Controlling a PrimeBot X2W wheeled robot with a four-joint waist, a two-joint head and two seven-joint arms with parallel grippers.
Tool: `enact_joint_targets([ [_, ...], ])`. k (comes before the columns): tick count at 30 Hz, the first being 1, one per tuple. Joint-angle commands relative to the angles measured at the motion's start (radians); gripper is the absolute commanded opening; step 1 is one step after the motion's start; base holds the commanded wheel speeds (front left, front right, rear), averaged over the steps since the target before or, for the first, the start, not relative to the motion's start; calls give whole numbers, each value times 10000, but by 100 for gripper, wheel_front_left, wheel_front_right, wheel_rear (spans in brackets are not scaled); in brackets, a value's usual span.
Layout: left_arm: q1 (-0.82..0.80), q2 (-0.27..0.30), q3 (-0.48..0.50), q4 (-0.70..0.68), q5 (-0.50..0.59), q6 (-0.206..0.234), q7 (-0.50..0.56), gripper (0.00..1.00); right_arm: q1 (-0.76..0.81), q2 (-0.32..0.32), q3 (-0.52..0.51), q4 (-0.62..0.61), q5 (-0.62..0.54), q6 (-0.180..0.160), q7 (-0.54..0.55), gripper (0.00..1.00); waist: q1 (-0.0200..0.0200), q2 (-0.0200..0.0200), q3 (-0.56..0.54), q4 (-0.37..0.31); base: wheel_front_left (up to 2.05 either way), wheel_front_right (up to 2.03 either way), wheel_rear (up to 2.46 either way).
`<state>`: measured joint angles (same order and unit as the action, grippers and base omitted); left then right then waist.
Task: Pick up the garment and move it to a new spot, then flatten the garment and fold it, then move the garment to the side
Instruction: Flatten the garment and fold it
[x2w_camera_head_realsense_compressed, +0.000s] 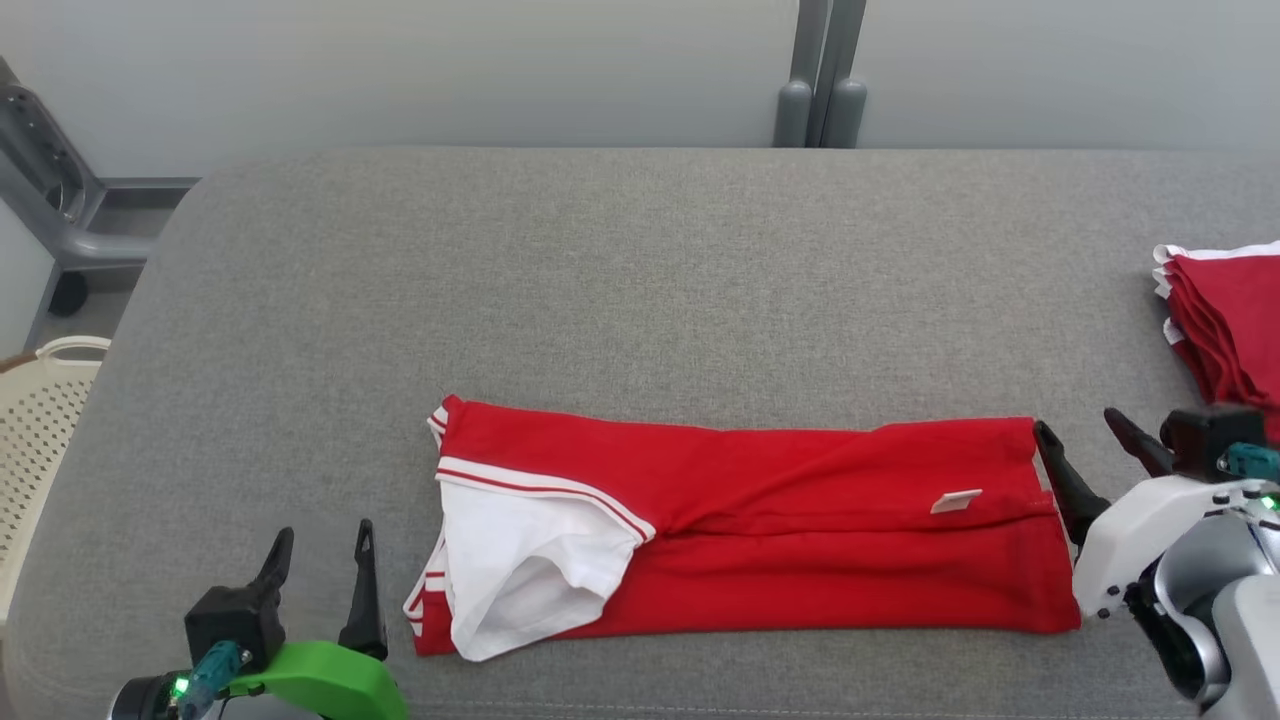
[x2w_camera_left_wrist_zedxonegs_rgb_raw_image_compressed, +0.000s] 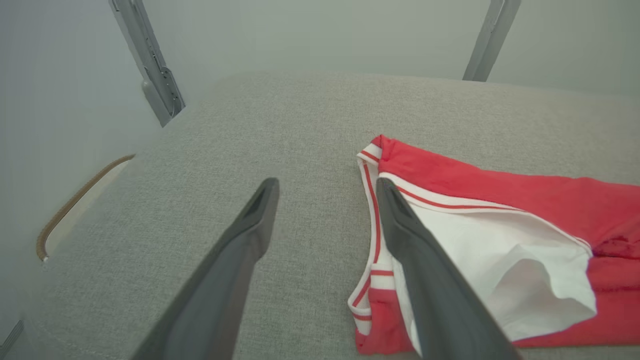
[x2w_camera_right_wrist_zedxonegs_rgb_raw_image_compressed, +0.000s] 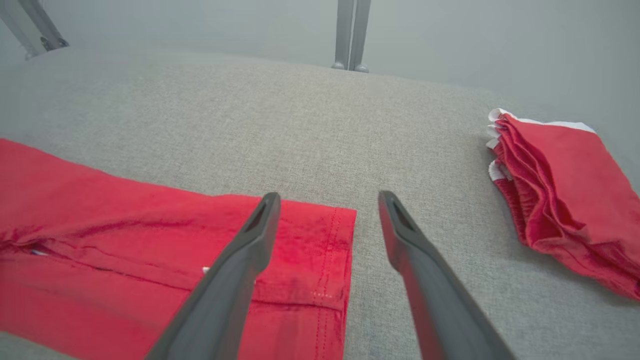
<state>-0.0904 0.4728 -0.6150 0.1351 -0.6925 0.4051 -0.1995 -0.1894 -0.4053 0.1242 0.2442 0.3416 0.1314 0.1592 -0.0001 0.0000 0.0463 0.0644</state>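
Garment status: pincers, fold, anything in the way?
Left pincer open, beside striped end. Right pincer open at hem end. Red garment folded lengthwise, lying flat. Red stack far right, apart.

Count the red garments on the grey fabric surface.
2 lots: a red-and-white shirt folded into a long strip, front middle; a folded red pile at the right edge, possibly several garments.
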Motion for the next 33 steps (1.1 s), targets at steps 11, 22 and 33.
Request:
enact_joint_targets([
  [11,300,-391,1352,-476,-167,-742,-662,100,1367,3166,-2411,-578,-316,-13,-1796,100,1,0,-935,210,0,0,0],
  [22,793,-1013,2833,330,718,-1834,-654,100,1872,3543,-1736,-191,238,-11,-3102,100,1,0,-1196,77,0,0,0],
  [33,557,-1006,2247,1663,857,-2453,-504,100,1874,3534,-978,654,-360,-13,-3213,100,1,0,-1153,-92,0,0,0],
])
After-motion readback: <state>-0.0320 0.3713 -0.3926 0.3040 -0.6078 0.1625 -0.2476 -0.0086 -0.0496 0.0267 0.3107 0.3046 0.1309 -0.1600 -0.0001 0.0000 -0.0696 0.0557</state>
